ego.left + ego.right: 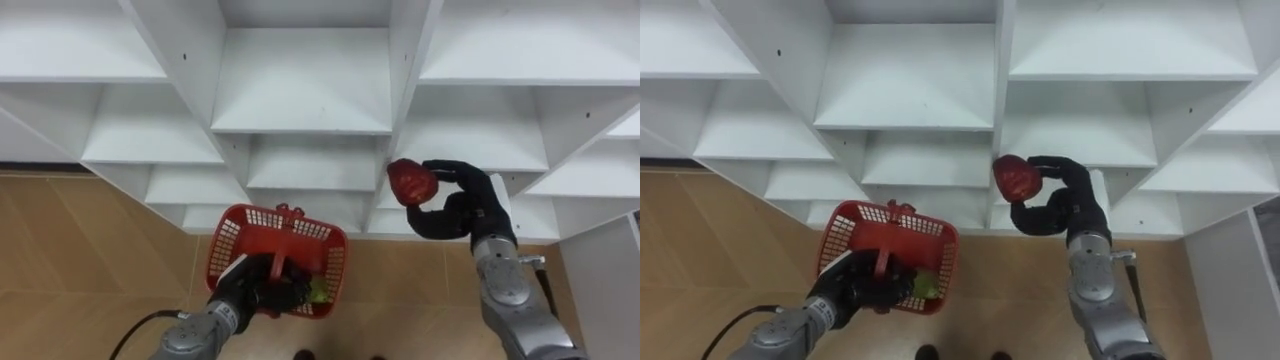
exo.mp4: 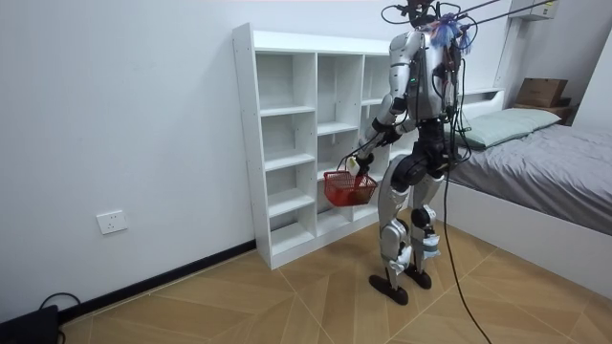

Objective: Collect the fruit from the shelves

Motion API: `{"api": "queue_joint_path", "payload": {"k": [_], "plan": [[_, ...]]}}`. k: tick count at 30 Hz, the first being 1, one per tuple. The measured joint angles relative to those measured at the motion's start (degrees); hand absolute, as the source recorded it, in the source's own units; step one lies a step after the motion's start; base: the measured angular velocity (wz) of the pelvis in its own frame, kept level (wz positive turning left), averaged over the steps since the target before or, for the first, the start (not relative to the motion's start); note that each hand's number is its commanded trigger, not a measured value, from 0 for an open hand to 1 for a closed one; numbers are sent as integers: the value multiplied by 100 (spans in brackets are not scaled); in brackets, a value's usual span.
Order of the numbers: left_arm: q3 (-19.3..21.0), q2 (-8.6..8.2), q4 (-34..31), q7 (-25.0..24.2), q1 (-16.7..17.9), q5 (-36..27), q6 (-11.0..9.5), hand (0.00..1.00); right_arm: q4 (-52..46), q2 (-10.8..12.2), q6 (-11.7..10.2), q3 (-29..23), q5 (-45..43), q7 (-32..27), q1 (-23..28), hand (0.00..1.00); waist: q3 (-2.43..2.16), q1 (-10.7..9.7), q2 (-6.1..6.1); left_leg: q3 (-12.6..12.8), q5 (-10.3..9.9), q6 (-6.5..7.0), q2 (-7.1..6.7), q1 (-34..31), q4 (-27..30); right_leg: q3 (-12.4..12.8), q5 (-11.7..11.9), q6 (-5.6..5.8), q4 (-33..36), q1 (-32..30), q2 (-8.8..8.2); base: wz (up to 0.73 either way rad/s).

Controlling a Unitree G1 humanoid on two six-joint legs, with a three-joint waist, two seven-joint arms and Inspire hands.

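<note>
left eye view, red fruit [image 1: 411, 181]: held up before the closet [image 1: 300, 95], at the edge of a lower upright, well above and to the right of the basket [image 1: 235, 222]
left eye view, right hand [image 1: 470, 205]: dark fingers and thumb curled round the fruit from its right side, pinching it between them
left eye view, left hand [image 1: 262, 290]: closed round the basket's handle [image 1: 278, 258], carrying it low over the wooden floor [image 1: 80, 260]
left eye view, yellow-green fruit [image 1: 318, 291]: already lying in the basket's near right corner
room view, stance: the robot stands upright facing the closet, the basket hanging in front of its hips
room view, surroundings: a bed [image 2: 545, 162] on the room view's right; the shelves seen from here are bare
right eye view, surfaces: the fruit is glossy, rounded and slightly lumpy; the basket is a red plastic lattice with a stiff hoop handle; the closet is flat white board with sharp edges
right eye view, handling: the fruit looks hard-skinned and light, probably slippery under smooth fingers, so a wrap round its widest part seems safer than a fingertip pinch
right eye view, release: the basket's open top is wide, yet it hangs from one hand and may swing, so a low, gentle drop looks wise
right eye view, progress: one fruit in the basket, one in hand and not yet over it
</note>
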Motion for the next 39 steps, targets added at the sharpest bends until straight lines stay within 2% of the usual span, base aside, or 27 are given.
{"api": "queue_joint_path", "payload": {"k": [8, 14, 28, 31, 39], "plan": [[32, -117, -1, 6, 0, 1, 0, 100, -187, 165, 0, 108, -304, 244, 124, 100, -1, 9, 4, -3, -1, -2, 22, -31, 10, -22, 10, -16, -14, -11, 21, 0], [32, -205, -2, 5, 3, 1, 0, 100, -187, 205, 0, 167, -421, 457, 136, 100, -28, 12, 46, -4, 0, -5, 34, -66, 9, -57, 32, -23, -74, -10, 30, 1], [19, -212, -10, 4, 7, 3, 0, 100, -265, 224, 5, 237, -602, 712, 190, 100, -29, 18, 57, -16, 0, -5, 35, -90, -10, -79, 32, -23, -106, -18, 34, 0], [15, -215, -43, 2, 25, 5, -1, 100, -431, 225, -16, 282, -875, 771, 320, 100, -64, 14, 121, -40, 0, -6, 37, -128, -19, -117, 55, -22, -177, -16, 41, 5], [16, -214, -60, 3, 46, 58, -199, 100, -430, 216, -16, 403, -864, 896, 340, 100, -59, 13, 142, -40, 1, -7, 38, -121, -49, -135, 55, -23, -176, -14, 39, 0]]}}
